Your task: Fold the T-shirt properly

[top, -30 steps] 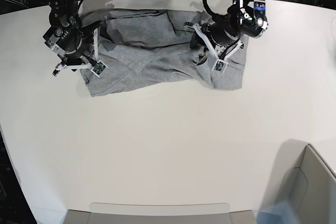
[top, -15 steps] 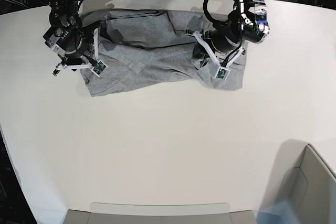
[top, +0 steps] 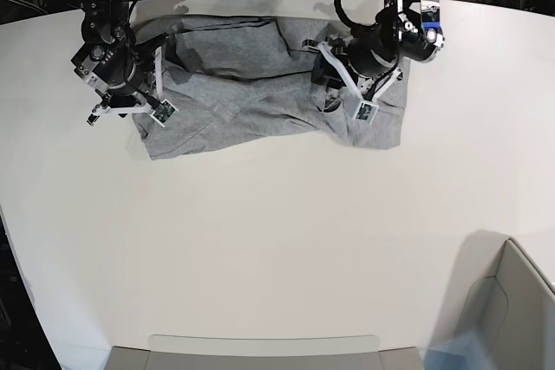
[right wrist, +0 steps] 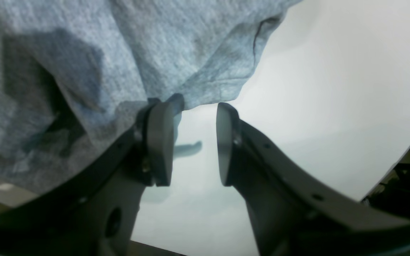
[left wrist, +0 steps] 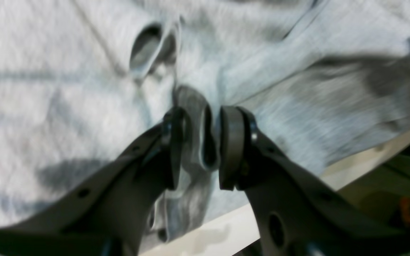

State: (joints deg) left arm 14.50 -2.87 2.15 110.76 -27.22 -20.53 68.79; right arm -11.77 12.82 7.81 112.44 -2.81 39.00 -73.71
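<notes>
End effectors (top: 342, 84) flank T-shirt (top: 251, 97) — grey, rumpled, bunched.

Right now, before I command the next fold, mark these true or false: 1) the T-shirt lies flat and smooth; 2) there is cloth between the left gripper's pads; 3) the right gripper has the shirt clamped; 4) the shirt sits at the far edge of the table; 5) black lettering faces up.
1) False. The T-shirt is rumpled, with folds and overlaps.
2) True. A ridge of fabric stands between the pads of the left gripper.
3) False. The right gripper is open, with bare table in the gap; the cloth only drapes on one finger.
4) True.
5) False. Only plain grey shows.
</notes>
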